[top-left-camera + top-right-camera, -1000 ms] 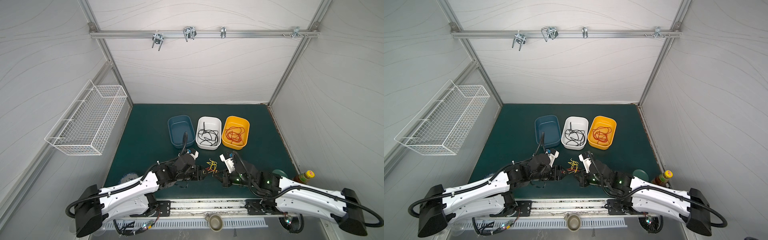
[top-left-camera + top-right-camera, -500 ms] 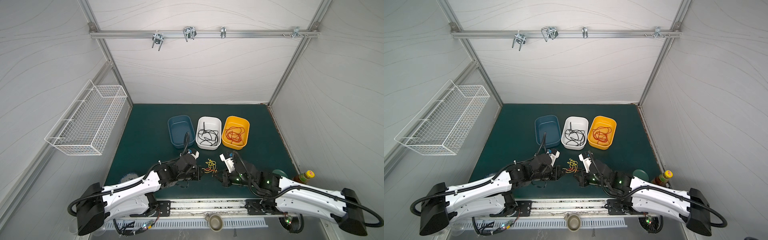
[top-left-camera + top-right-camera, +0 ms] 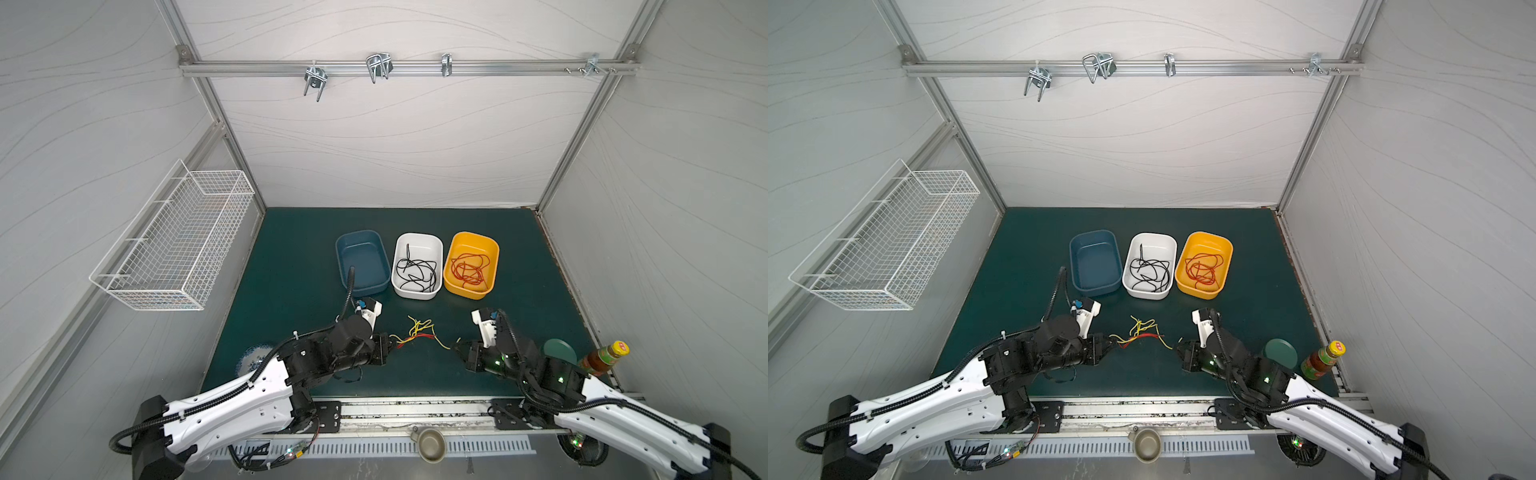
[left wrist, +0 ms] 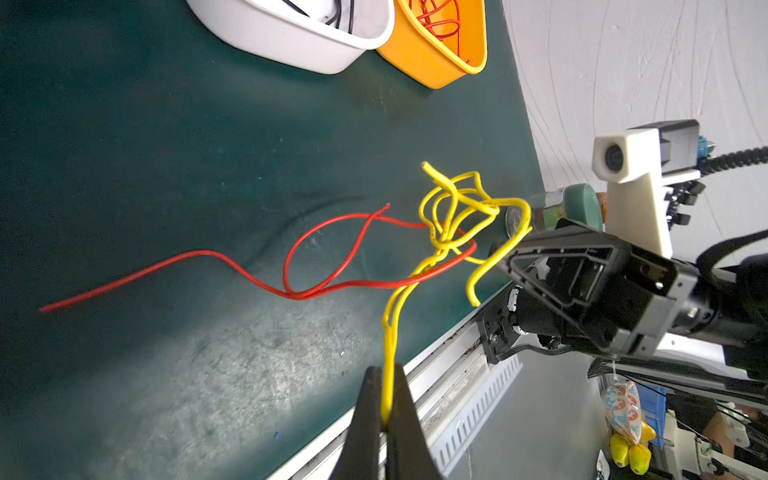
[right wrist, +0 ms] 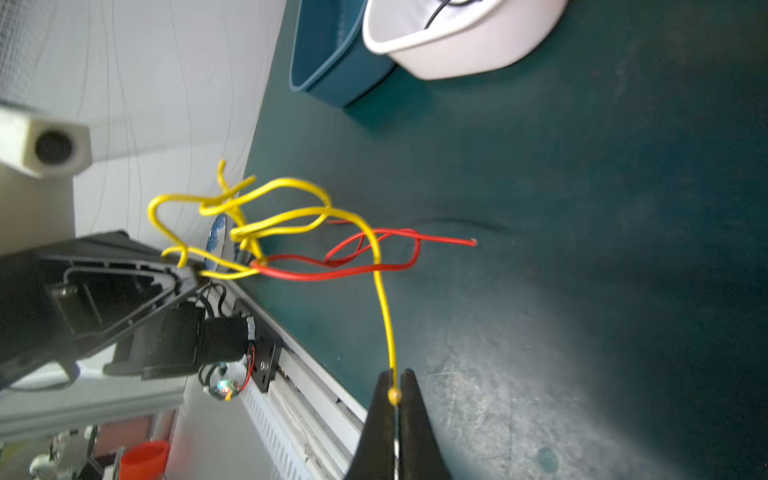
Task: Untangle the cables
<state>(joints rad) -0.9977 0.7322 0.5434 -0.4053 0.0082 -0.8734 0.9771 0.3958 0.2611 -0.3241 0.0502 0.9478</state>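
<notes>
Left wrist view: two strands of the yellow cables (image 4: 390, 332) are being squeezed tight between the shut fingers of the left gripper (image 4: 386, 415), low over the green mat (image 4: 124, 124). In the right wrist view, one thin yellow end is being pinched in the same way by the right gripper (image 5: 395, 399), and its fingers are being pressed together on that end. Whether the same strand is being gripped at both places cannot be told.

In both top views the two grippers are being pointed at each other near the front edge of the mat. They are well apart, and the yellow cables are being held up in a messy knot between them. A red cable (image 4: 208, 252) is being caught in that knot. It is being looped through the yellow strands, and its long loose end is being trailed out over the mat.

Farther back, three tubs are being shown side by side in a row on the mat: a blue tub (image 3: 361, 259), a white tub (image 3: 428, 249) and an orange tub (image 3: 471, 245). Black cables (image 3: 409, 262) are being held in the white tub, and red cables (image 3: 467, 270) are being held in the orange tub.
</notes>
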